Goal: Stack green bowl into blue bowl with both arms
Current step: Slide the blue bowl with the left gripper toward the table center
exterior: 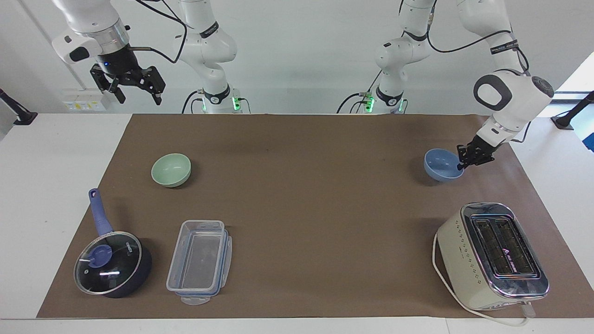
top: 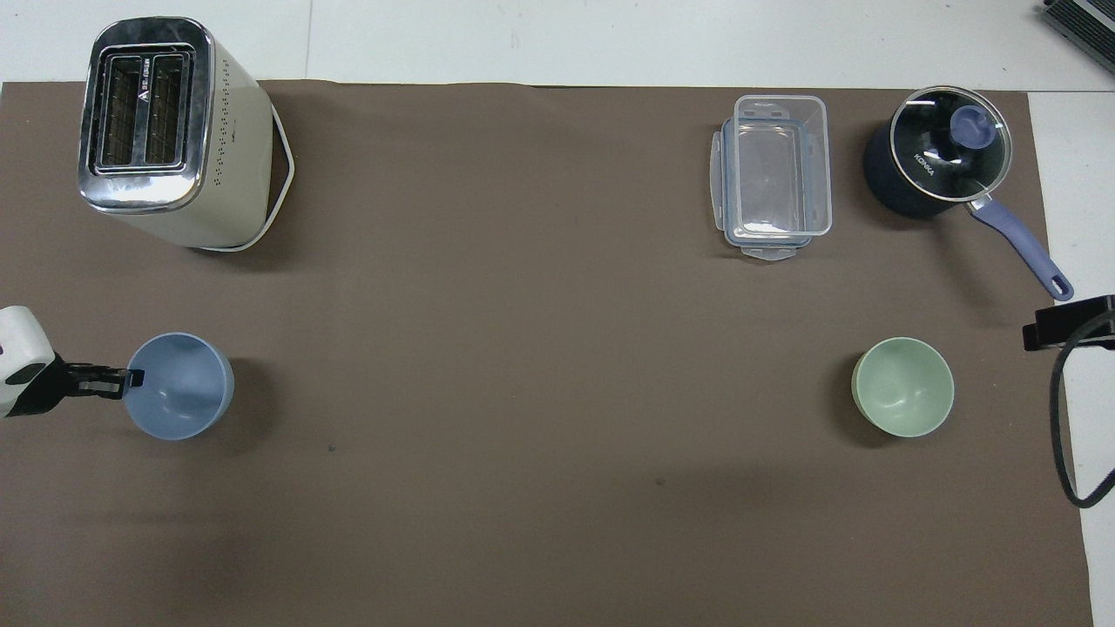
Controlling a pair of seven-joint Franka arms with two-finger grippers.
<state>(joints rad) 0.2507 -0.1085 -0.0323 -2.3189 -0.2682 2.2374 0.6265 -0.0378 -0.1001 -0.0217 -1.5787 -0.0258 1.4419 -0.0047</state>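
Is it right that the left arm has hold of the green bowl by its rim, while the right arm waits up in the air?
Not quite. The left gripper is clamped on the rim of the blue bowl, as the facing view shows. The green bowl sits alone on the mat toward the right arm's end. The right gripper does wait in the air.

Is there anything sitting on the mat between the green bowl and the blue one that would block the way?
Nothing visible does. The brown mat lies bare between the green bowl and the blue bowl, which the left gripper holds by its rim.
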